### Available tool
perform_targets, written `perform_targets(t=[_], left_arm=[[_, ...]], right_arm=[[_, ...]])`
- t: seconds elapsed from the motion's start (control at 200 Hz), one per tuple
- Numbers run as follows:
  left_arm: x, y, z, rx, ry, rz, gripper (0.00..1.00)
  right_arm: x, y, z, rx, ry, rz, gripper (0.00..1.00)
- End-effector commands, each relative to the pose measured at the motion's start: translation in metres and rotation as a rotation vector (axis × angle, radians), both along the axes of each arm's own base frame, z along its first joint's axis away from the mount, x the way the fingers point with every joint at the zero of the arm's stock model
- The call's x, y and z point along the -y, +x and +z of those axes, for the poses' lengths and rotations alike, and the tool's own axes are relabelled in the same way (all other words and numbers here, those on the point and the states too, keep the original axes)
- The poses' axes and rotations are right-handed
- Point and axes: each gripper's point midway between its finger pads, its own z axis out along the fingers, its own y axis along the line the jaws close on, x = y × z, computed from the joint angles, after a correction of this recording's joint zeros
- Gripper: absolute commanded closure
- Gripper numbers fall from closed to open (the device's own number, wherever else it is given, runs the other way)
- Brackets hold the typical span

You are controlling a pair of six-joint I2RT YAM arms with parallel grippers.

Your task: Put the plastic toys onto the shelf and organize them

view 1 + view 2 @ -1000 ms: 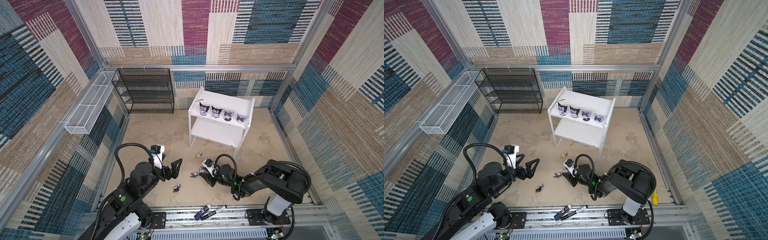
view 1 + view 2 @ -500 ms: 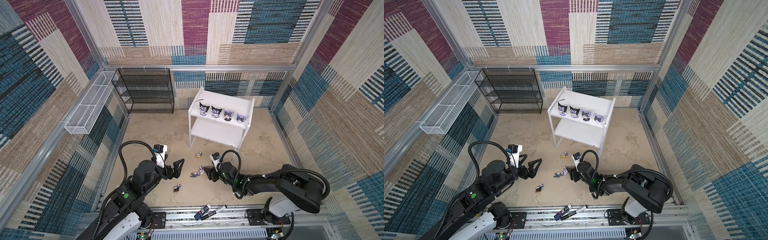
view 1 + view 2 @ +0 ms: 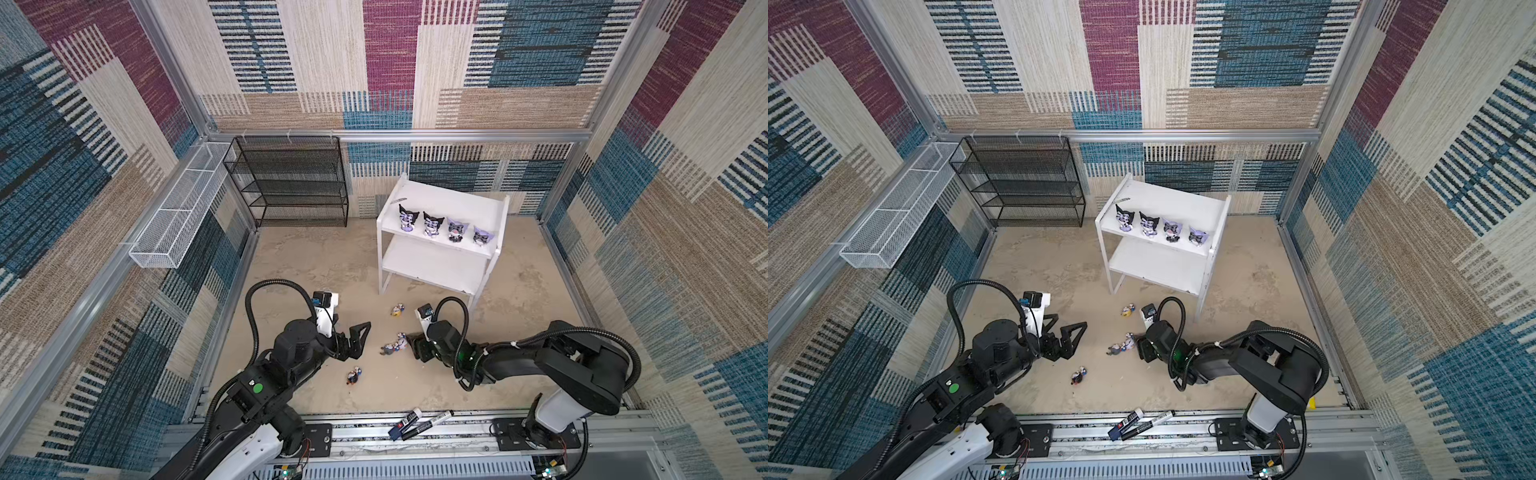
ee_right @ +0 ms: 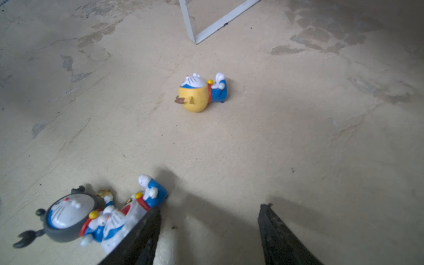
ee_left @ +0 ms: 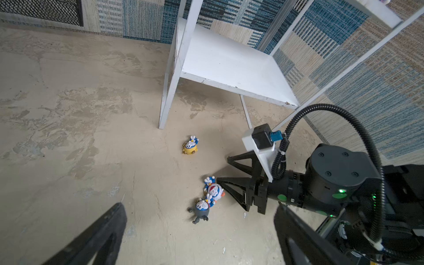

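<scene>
Right wrist view: our right jaws are parted, empty, a finger (image 4: 140, 236) against 2 fallen toys (image 4: 68, 213) lower left, probably lining up a pick. Our left jaws wait wide; 4 hooded toys (image 3: 433, 224) line the shelf (image 3: 432, 266).

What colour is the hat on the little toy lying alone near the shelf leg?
Yellow; the hat shows best in the right wrist view.

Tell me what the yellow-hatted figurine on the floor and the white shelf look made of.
Yellow-hatted figurine: likely hard moulded plastic, smooth and faintly glossy, with crisp painted colour blocks. White shelf: probably painted wood-type board; flat matte panels with small chips along the front edge.
</scene>
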Motion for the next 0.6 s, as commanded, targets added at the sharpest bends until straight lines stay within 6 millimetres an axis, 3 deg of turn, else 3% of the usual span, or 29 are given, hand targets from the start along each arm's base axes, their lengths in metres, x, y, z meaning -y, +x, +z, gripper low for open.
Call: perform_targets(t=[0.0,0.13,0.281,0.361,0.481,0.591], left_arm=[[0.001,-0.002,-0.006,-0.038,-0.019,0.004,0.01],[-0.007,-0.008,-0.029,-0.148,0.016,0.044,0.01],[-0.031,-0.017,-0.053,-0.258,0.052,0.166,0.01],[-0.053,-0.02,-0.062,-0.294,0.069,0.277,0.01],[-0.076,-0.024,-0.066,-0.309,0.074,0.4,0.01],[-0.095,-0.027,-0.06,-0.3,0.076,0.494,0.01]], right_arm=[[-0.01,-0.005,0.003,0.003,-0.005,0.032,0.3],[-0.007,-0.008,0.011,0.001,-0.009,0.019,0.3],[-0.015,-0.024,0.038,0.026,0.021,0.1,0.31],[-0.035,-0.042,0.052,0.042,0.068,0.228,0.34],[-0.073,-0.065,0.066,0.027,0.153,0.434,0.56],[-0.11,-0.075,0.064,-0.021,0.172,0.571,0.66]])
